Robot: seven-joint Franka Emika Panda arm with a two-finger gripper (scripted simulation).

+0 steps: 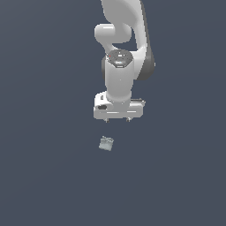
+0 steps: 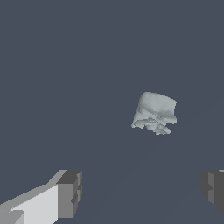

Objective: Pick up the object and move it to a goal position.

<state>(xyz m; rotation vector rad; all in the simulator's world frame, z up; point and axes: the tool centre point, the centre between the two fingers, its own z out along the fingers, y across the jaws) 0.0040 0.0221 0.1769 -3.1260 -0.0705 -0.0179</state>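
— How does the object [image 1: 106,143] look to you?

— It is a small, pale grey-green block, roughly square, with faint mottled marks. In my wrist view, the object [image 2: 155,113] has one smooth face and one ragged, crumpled edge.

— Where is it?

— On the dark worktop [image 1: 44,176], nearer than my pincer [image 1: 117,119] and a little toward the exterior view's left, not touching it.

— And your pincer?

— Spread wide, holding nothing. My fingers [image 2: 70,193] are cut off by the frame edge.

— Any writing?

— I can read none; the marks are too blurred.
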